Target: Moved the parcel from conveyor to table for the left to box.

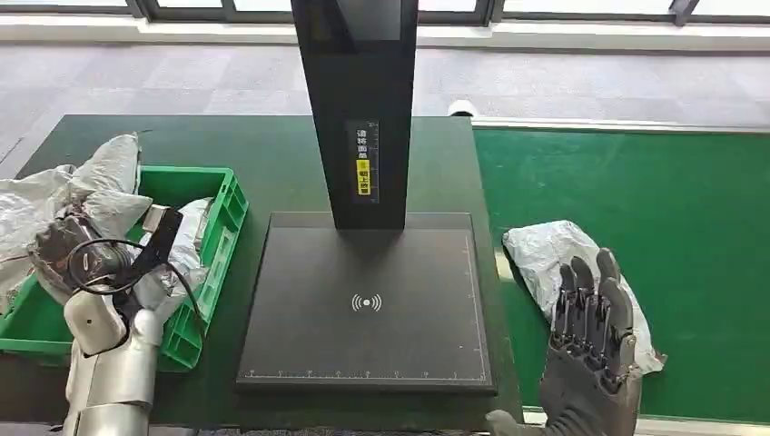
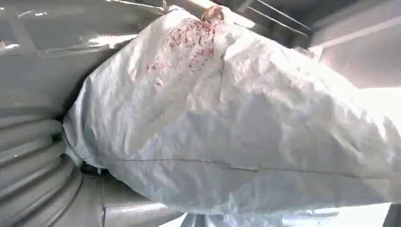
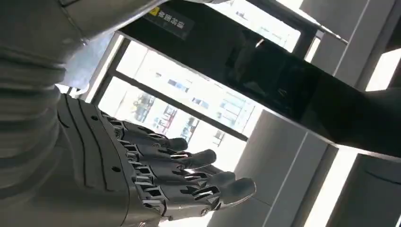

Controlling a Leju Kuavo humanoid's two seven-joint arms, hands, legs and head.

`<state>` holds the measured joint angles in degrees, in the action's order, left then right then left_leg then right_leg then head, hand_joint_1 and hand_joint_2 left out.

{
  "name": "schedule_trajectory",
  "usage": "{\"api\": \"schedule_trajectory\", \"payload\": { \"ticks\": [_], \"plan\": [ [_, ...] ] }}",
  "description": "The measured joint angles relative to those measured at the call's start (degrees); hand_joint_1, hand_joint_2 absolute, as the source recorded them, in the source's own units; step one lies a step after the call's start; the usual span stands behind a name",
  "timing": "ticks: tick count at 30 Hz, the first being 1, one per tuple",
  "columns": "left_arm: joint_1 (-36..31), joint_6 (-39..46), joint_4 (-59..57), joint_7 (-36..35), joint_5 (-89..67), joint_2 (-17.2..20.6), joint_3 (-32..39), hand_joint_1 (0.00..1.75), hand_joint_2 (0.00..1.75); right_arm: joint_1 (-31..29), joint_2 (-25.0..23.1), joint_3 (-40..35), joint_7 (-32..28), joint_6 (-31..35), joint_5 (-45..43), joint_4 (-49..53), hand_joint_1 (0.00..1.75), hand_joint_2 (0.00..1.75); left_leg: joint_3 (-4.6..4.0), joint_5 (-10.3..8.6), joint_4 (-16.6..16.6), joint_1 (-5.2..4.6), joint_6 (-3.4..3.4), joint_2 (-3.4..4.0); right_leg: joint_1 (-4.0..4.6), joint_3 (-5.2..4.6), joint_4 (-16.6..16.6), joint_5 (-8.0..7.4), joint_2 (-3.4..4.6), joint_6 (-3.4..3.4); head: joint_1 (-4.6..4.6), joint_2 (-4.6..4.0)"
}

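A crumpled silver-grey parcel (image 1: 556,252) lies on the green conveyor belt (image 1: 690,209) at the right. My right hand (image 1: 592,320) hovers over its near end, fingers straight and spread, holding nothing; in the right wrist view the hand (image 3: 156,175) is likewise empty. At the left, my left hand (image 1: 86,259) is over the green crate (image 1: 216,195) and grips another grey parcel (image 1: 50,204), which bulges past the crate's left side. In the left wrist view this parcel (image 2: 227,123) lies right against the hand, with red print on it, and hides the fingers.
A black scanner plate (image 1: 363,309) with a tall black post (image 1: 361,109) sits mid-table between both arms. The dark green table (image 1: 272,154) carries the crate, which holds more grey bags (image 1: 191,232). Grey floor and windows lie beyond.
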<state>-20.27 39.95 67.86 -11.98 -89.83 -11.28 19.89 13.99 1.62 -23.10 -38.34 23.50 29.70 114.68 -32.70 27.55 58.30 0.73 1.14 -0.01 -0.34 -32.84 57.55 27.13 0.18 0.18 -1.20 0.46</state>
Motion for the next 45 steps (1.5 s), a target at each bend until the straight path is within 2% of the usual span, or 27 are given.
{"api": "schedule_trajectory", "payload": {
  "ticks": [4,5,6,9,13,17,19,24,28,33,36,40,45],
  "plan": [
    [-0.1,0.0,-2.3,0.7,0.1,0.9,-2.2,1.71,1.75,0.0,0.0,0.0,0.0,0.0,0.1,0.1,0.0,1.75,-0.01,0.0,0.0,0.0,0.0,0.09,-0.03,-0.02,0.0,-0.01,0.07,0.01,-0.02,0.0],
    [-0.2,0.0,-2.6,0.9,0.1,1.0,-2.5,0.0,1.75,0.0,0.0,0.0,0.0,0.0,0.2,0.1,0.0,1.75,-0.01,0.01,0.0,0.0,0.0,0.13,-0.04,-0.02,0.0,-0.01,0.09,0.01,0.0,0.0],
    [-0.3,0.0,-2.9,1.0,0.1,1.1,-2.8,0.0,0.0,0.0,0.0,0.0,0.0,0.0,0.2,0.1,0.0,1.75,-0.01,0.01,0.0,-0.01,0.0,0.12,-0.05,-0.03,0.0,-0.01,0.08,0.01,0.0,0.02],
    [-0.5,0.0,-3.5,1.6,0.6,1.4,-3.2,0.0,0.0,0.0,0.0,0.1,0.0,0.0,0.3,0.1,0.0,1.75,-0.01,0.01,0.0,-0.01,0.0,0.09,-0.04,-0.02,0.0,-0.01,0.07,0.01,-0.02,0.0],
    [-0.3,0.0,-2.6,7.5,3.8,1.2,-3.2,0.0,0.0,0.0,0.0,0.1,0.0,0.2,0.5,0.1,0.0,1.75,-0.01,0.01,0.0,0.0,0.0,0.08,0.01,-0.02,0.0,-0.01,0.07,0.01,-0.02,0.02],
    [0.0,0.1,0.9,26.0,15.1,-2.3,-1.7,0.0,0.0,0.1,0.0,0.2,0.0,0.7,0.7,0.1,0.0,1.75,-0.03,0.01,0.0,0.0,-0.01,-0.03,-0.04,0.02,0.0,0.0,-0.02,0.01,0.0,0.0],
    [0.2,0.1,2.6,29.9,16.3,-4.2,-0.7,0.0,0.0,0.1,0.0,0.5,0.0,0.7,0.9,0.1,0.0,1.75,-0.03,0.01,0.0,-0.02,-0.01,-0.03,-0.06,0.03,0.0,0.0,-0.02,0.01,0.0,0.0],
    [0.2,0.1,4.8,31.3,17.6,-6.8,0.5,0.0,0.0,0.4,0.0,0.8,-0.1,0.5,1.4,0.1,0.0,1.75,-0.01,0.04,0.0,-0.03,-0.03,0.03,-0.07,0.01,0.0,-0.01,0.01,0.02,0.0,0.02],
    [2.4,0.1,7.7,35.8,27.7,-8.2,0.4,0.0,0.0,2.1,-1.7,3.4,1.5,-1.5,4.7,0.1,0.0,1.75,-0.01,0.04,0.0,-0.03,-0.02,0.01,-0.03,0.01,0.0,0.01,0.01,0.0,0.0,0.0],
    [6.4,0.1,13.7,37.7,35.9,-9.4,-1.5,0.0,0.0,3.4,-4.0,7.7,3.2,-3.8,5.9,-0.1,0.0,1.75,-0.03,0.06,0.0,-0.01,0.01,0.01,0.02,0.0,0.0,0.07,0.0,-0.03,0.0,0.0],
    [8.6,0.1,17.1,41.7,44.4,-9.7,-2.4,0.0,0.0,3.3,-5.6,10.8,6.4,-5.4,8.2,-1.4,0.0,1.75,-0.02,0.07,0.0,-0.01,0.02,0.03,0.02,0.0,0.0,0.07,0.01,-0.03,0.0,0.02],
    [12.8,-0.8,21.0,50.3,63.4,-9.7,-6.1,0.0,0.0,1.3,-7.6,17.6,15.0,-4.5,19.0,-6.6,0.0,1.75,-0.01,0.07,0.0,-0.01,0.01,0.0,0.01,0.02,0.0,0.07,-0.01,-0.02,0.0,0.0],
    [16.8,-3.3,24.4,52.0,70.3,-9.2,-12.2,0.0,0.0,-0.6,-9.0,24.5,19.1,-3.1,26.1,-12.2,0.0,1.75,-0.01,0.06,0.0,-0.02,0.0,-0.2,-0.05,0.09,0.0,0.09,-0.2,0.01,0.0,0.0]
  ]
}}
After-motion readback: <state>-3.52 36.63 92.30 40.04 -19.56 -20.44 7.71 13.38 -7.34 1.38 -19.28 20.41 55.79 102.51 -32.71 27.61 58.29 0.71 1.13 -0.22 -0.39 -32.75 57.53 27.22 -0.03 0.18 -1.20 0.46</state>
